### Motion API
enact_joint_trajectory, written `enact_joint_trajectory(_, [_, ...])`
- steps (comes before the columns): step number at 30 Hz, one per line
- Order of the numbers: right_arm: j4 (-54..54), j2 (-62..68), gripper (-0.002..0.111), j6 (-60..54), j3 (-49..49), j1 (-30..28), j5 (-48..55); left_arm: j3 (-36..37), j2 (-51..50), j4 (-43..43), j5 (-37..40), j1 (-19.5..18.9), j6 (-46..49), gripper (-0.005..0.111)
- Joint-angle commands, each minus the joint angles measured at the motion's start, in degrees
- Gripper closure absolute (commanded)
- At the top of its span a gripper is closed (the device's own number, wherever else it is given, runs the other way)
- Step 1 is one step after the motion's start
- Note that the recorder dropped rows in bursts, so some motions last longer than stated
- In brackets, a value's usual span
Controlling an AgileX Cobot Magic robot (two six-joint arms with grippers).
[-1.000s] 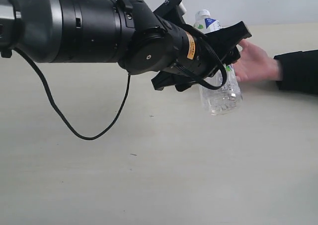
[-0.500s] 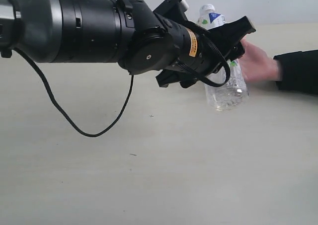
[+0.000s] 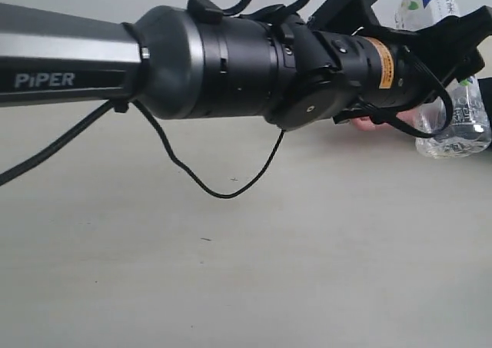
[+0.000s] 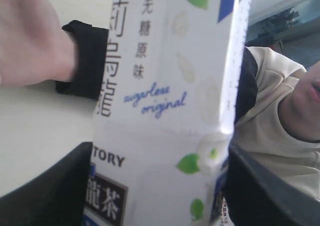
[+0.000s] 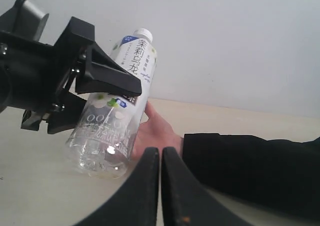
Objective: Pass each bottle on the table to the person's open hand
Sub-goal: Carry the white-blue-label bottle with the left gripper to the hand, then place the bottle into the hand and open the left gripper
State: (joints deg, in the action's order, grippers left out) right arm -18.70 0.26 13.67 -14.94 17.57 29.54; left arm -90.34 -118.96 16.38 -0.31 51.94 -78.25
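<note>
One clear bottle (image 3: 455,121) with a white label, dark print and small green leaves hangs tilted at the far right of the exterior view. My left gripper (image 3: 465,52) is shut on its labelled middle, and the label (image 4: 165,111) fills the left wrist view between the black fingers (image 4: 45,191). The person's open hand (image 5: 156,131), with a black sleeve cuff (image 4: 82,59), lies palm up on the table (image 3: 231,271) right behind the bottle's base. My right gripper (image 5: 160,153) is shut on nothing, high above the table. No other bottle is in view.
My left arm (image 3: 231,64) spans the exterior view and hides most of the hand. Its cable (image 3: 215,187) droops toward the table. The black sleeve (image 5: 250,166) lies along the table. A person in a cream top (image 4: 285,126) sits behind.
My left arm has carried the bottle to the right, past the person's palm, and now covers most of the hand in the exterior view. The grip on the bottle is unchanged.
</note>
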Motion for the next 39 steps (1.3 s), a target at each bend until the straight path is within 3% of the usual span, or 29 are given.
enact_joint_trajectory(1, [0.2,-0.3,0.105,-0.2,0.1,-0.2,-0.2,-4.7,-1.2,3.2,9.4,0.2,0.2,0.107])
enact_joint_trajectory(7, [0.2,-0.3,0.105,-0.2,0.1,-0.2,-0.2,-10.9,-4.1,8.0,15.6,0.6,-3.2,0.107])
enact_joint_trajectory(11, [0.2,-0.3,0.105,-0.2,0.1,-0.2,-0.2,-14.4,-7.8,20.5,16.6,1.9,-21.4,0.107])
enact_joint_trajectory(14, [0.2,-0.3,0.105,-0.2,0.1,-0.2,-0.2,-16.3,-9.8,39.2,22.5,3.8,-41.5,0.107])
enact_joint_trajectory(15, [0.2,-0.3,0.105,-0.2,0.1,-0.2,-0.2,-16.9,-10.3,41.7,24.5,4.4,-43.4,0.107])
enact_joint_trajectory(19, [0.2,-0.3,0.105,-0.2,0.1,-0.2,-0.2,-21.9,-11.8,42.6,37.7,6.3,-43.4,0.107])
enact_joint_trajectory(28, [0.2,-0.3,0.105,-0.2,0.1,-0.2,-0.2,-29.8,-17.5,41.8,40.4,7.3,-43.4,0.107])
enact_joint_trajectory(39, [0.2,-0.3,0.105,-0.2,0.1,-0.2,-0.2,-33.0,-22.6,41.0,43.6,7.2,-43.4,0.107])
